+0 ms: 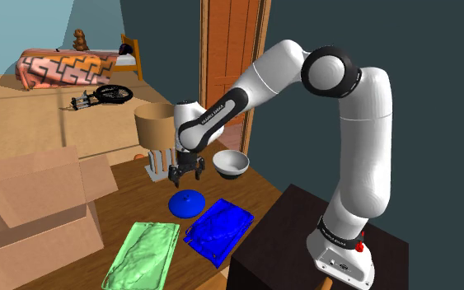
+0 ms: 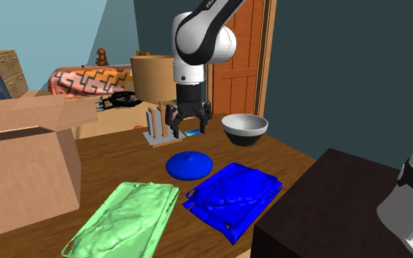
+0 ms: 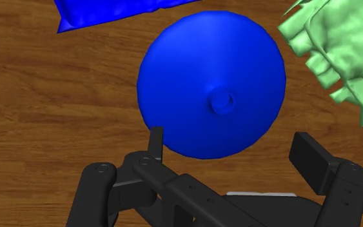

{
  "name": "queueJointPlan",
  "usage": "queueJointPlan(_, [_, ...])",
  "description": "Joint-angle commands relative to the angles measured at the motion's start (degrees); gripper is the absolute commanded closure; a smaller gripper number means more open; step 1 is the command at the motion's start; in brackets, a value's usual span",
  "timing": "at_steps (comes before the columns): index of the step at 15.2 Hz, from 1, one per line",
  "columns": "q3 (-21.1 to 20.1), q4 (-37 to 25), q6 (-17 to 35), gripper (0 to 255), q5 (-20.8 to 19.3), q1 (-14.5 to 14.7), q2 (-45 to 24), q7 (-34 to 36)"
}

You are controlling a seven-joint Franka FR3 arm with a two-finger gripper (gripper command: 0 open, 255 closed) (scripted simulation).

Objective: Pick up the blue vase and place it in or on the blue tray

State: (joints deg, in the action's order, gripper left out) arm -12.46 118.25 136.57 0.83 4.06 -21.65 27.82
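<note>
Now | gripper [image 1: 185, 175] jaws wide apart, holding nothing, above blue vase [image 3: 212, 84] | vase: smooth low dome, small knob, mid wooden desk [image 3: 44, 97], beside not in crumpled blue tray [image 1: 220, 231] | wrinkled green tray [image 1: 143, 254] alongside

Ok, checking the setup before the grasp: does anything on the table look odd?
The blue vase is oddly squat: a low dome with a small knob on top, more like a lid. The blue tray and green tray beside it look lumpy and crumpled. Nothing looks spilled.
</note>
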Motion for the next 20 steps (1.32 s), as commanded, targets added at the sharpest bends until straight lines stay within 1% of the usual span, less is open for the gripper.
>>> queueJointPlan(1, [0.2,-1.8,1.0,0,-0.5,0.5,-2.8,0.6])
queueJointPlan(8, [0.7,-1.5,5.0,0,-1.2,1.2,-6.5,1.1])
queueJointPlan(15, [0.7,-1.5,5.0,0,-1.2,1.2,-6.5,1.1])
queueJointPlan(16, [0.7,-1.5,5.0,255,-1.2,1.2,-6.5,1.1])
queueJointPlan(20, [0.7,-1.5,5.0,255,-1.2,1.2,-6.5,1.1])
